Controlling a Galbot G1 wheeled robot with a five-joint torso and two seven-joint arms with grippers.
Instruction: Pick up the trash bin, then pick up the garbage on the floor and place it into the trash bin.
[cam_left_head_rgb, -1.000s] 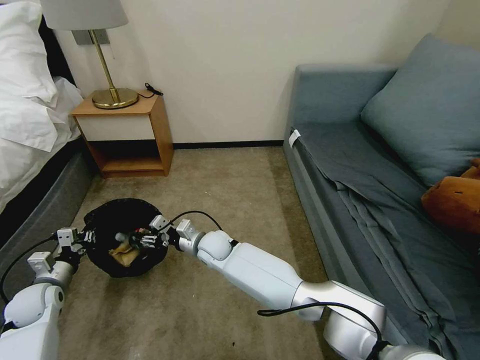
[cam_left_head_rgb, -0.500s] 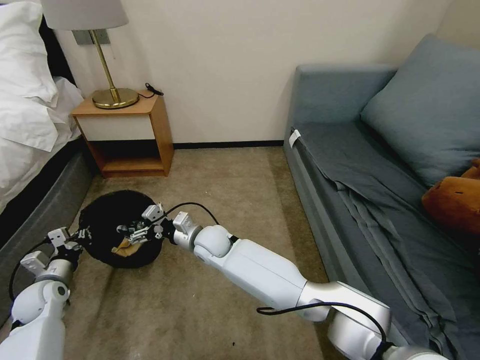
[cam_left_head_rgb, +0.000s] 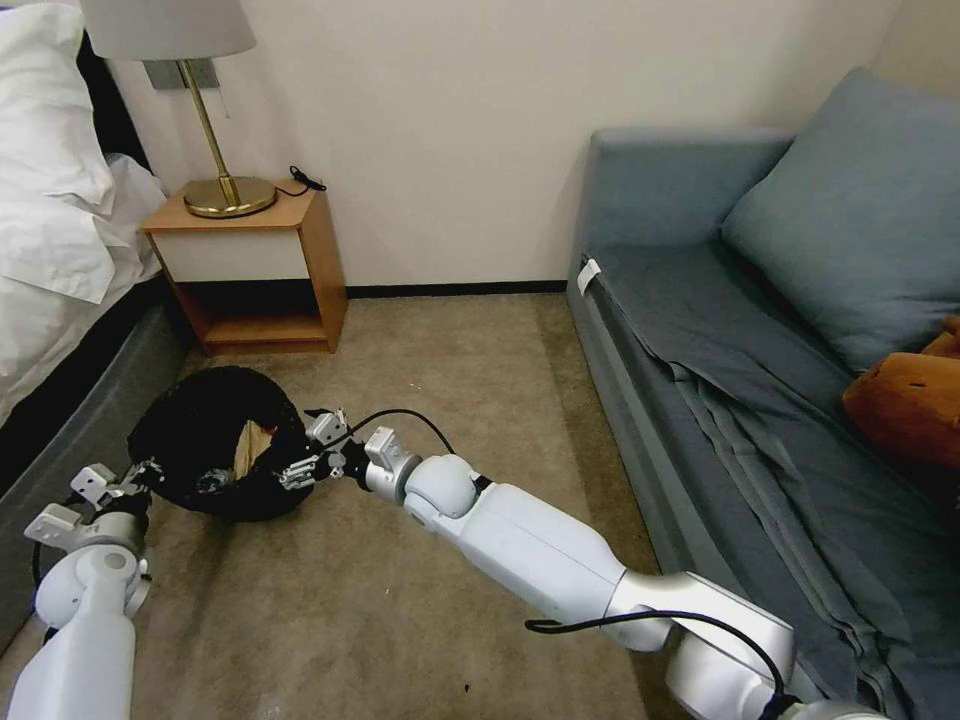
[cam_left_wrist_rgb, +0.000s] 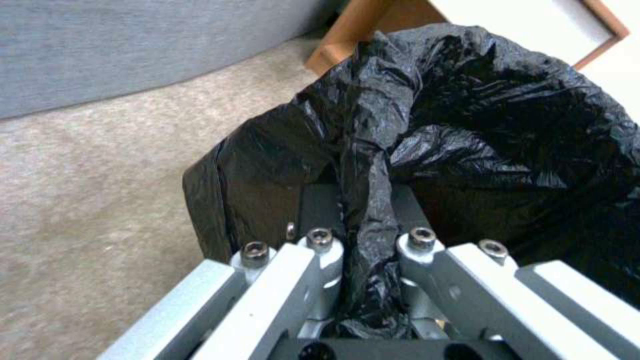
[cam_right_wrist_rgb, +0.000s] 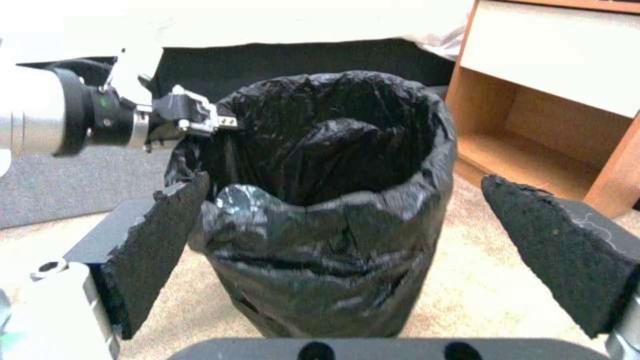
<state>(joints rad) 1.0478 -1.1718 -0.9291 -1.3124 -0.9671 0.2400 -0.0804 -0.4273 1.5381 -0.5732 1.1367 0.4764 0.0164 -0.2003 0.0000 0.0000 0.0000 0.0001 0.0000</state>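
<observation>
The trash bin (cam_left_head_rgb: 205, 440), lined with a crinkled black bag, is low over the carpet near the bed. My left gripper (cam_left_head_rgb: 140, 478) is shut on its near-left rim; the left wrist view shows the gripper (cam_left_wrist_rgb: 363, 205) pinching a fold of the bag (cam_left_wrist_rgb: 467, 125). My right gripper (cam_left_head_rgb: 305, 465) is open just outside the bin's right side. In the right wrist view its black pads (cam_right_wrist_rgb: 150, 245) stand wide apart with the bin (cam_right_wrist_rgb: 320, 240) ahead of them. Of the garbage, crumpled brown paper (cam_left_head_rgb: 247, 450) shows inside the bin's mouth.
A wooden nightstand (cam_left_head_rgb: 255, 270) with a brass lamp (cam_left_head_rgb: 215, 190) stands behind the bin, and the bed (cam_left_head_rgb: 60, 260) runs along the left. A blue-grey sofa (cam_left_head_rgb: 720, 340) with a brown plush toy (cam_left_head_rgb: 905, 400) takes the right. Open carpet (cam_left_head_rgb: 450, 360) lies between.
My left gripper has carried the bin leftward. My right gripper has come out of the bin's mouth and now sits open beside it.
</observation>
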